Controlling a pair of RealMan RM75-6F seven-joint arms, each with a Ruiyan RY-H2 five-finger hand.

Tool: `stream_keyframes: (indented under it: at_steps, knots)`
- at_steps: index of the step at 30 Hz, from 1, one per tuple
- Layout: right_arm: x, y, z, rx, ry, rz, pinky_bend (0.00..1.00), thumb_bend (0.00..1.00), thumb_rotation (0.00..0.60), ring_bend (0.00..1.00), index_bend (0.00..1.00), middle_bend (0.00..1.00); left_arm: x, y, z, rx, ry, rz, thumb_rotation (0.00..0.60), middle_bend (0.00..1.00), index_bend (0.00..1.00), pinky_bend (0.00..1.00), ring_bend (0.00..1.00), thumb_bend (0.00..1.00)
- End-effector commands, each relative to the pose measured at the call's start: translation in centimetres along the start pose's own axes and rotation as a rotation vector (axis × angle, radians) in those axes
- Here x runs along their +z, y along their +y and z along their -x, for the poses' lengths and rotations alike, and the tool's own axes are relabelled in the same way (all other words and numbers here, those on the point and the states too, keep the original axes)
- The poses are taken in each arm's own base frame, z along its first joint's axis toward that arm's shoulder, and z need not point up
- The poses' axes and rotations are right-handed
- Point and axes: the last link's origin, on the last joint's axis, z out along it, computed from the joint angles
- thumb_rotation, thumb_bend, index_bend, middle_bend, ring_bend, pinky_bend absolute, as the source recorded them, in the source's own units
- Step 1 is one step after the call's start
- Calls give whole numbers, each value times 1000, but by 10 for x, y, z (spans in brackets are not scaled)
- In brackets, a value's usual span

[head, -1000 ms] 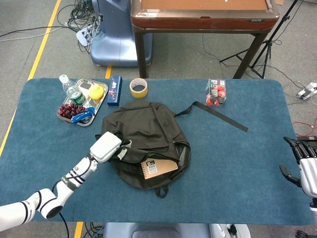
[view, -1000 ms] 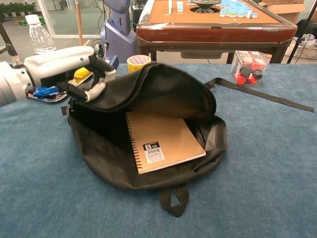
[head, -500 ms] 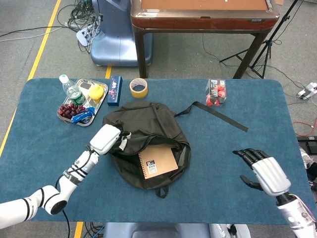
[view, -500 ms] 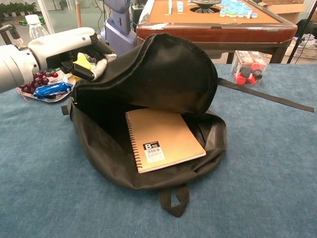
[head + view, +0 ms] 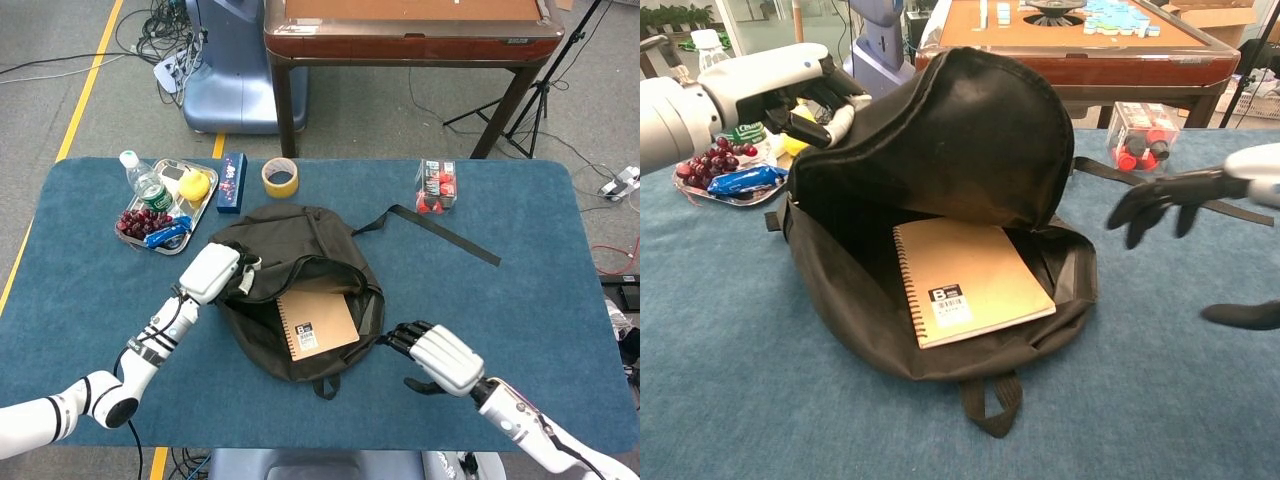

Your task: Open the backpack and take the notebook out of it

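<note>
- Table [image 5: 90, 290]: blue-covered surface; it carries the backpack at centre and a tray [image 5: 133, 236] of grapes and snacks at the far left corner.
- Backpack [image 5: 290, 240]: black, lying flat, main opening unzipped. Its upper flap is lifted clear, so the interior is exposed. Judgement: the opening step is effectively done; extraction is the step in hand.
- Notebook [image 5: 975, 280]: tan, spiral-bound, lying flat inside the open compartment, cover up, fully visible and not touched by either hand.
- Left hand [image 5: 790, 85]: fingers clamped on the flap's edge at the bag's left side, holding it raised.
- Right hand [image 5: 435, 355]: just beside the bag's right rim, fingers spread apart and slightly curled, holding nothing; no contact with the bag is evident.
- Next move, as judged: the right hand must enter the opening under the raised flap and close on the notebook's near right edge, while the left hand holds the flap up.
</note>
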Motion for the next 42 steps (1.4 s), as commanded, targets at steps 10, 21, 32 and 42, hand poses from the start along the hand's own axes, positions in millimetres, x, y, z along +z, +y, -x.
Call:
stream_keyframes:
  at_steps: [10,21,32,42]
  knots:
    - [79,-10,18,-38,-28,-81,334,268,600,230,236,294,0,0,-3,15,4,-20,600,727,678,324,597,562]
    - [115,-13,36,-96,-26,-92,333,268,600,230,236,294,15,-4,-10,31,-4,-68,600,727,678,324,597,563]
    - [139,-11,52,-145,-20,-82,334,204,600,219,236,280,21,-9,-11,21,-21,-117,600,727,678,324,595,563]
    - [155,-7,65,-182,-32,-63,333,162,600,186,236,232,22,-12,-14,4,-13,-142,600,727,688,324,595,563]
